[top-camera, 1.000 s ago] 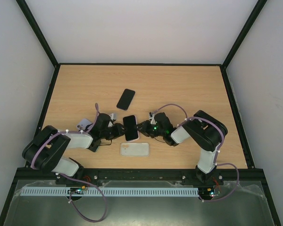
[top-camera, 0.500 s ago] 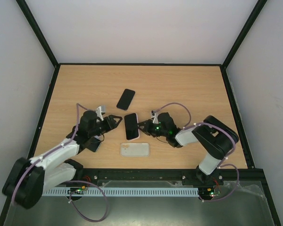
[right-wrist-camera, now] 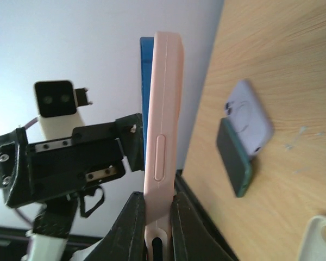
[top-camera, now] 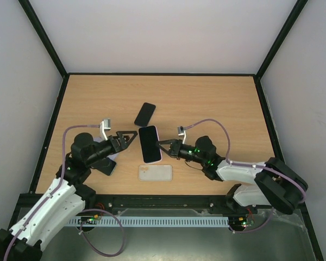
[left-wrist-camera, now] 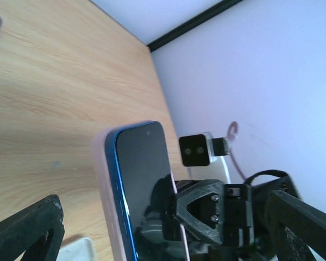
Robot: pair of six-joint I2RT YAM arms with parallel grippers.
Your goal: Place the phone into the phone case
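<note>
The phone, dark-screened with a blue rim, sits in the pink phone case and is held off the table. My right gripper is shut on the case's right edge, its fingers pinching the pink side. In the right wrist view the phone's blue edge stands a little proud of the case. My left gripper is open just left of the phone, not touching it. In the left wrist view the phone stands between my spread fingers.
A second black phone lies behind on the wooden table. A whitish case lies near the front edge. A green-rimmed dark phone on the edge of a purple case lies under my left arm.
My left gripper has opened, let go of the phone and drawn back to the left. The right gripper keeps hold of the cased phone, and its arm has risen and stretched further right.
</note>
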